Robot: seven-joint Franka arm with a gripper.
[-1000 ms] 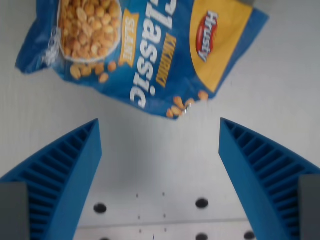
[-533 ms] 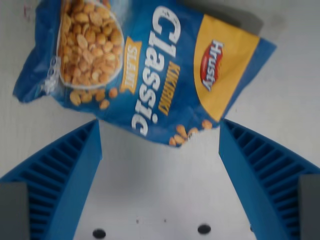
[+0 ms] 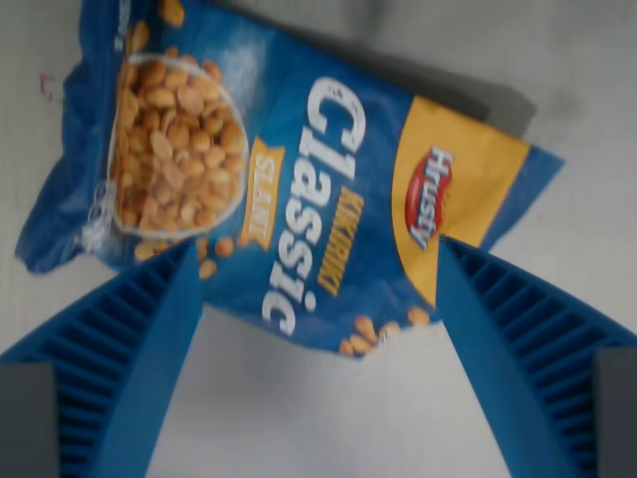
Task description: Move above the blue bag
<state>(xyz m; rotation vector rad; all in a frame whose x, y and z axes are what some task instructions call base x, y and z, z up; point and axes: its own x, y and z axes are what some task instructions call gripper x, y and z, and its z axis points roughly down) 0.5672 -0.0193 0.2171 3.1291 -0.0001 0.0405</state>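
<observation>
Item: blue bag (image 3: 299,189), snack pack, lying flat on the pale desk (image 3: 587,90), filling the upper wrist view. Gripper (image 3: 318,249): jaws wide apart, empty, tips overlapping the bag's near edge. You should carry forward until the bag's printed middle sits between the jaws, holding height.

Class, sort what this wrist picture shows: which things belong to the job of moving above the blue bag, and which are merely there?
Belongs to the job:
- blue bag, lying flat, printed "Classic"
- gripper, its blue ribbed fingers spread wide, holding nothing

Merely there:
- white table under the bag
- nothing else in view
</observation>
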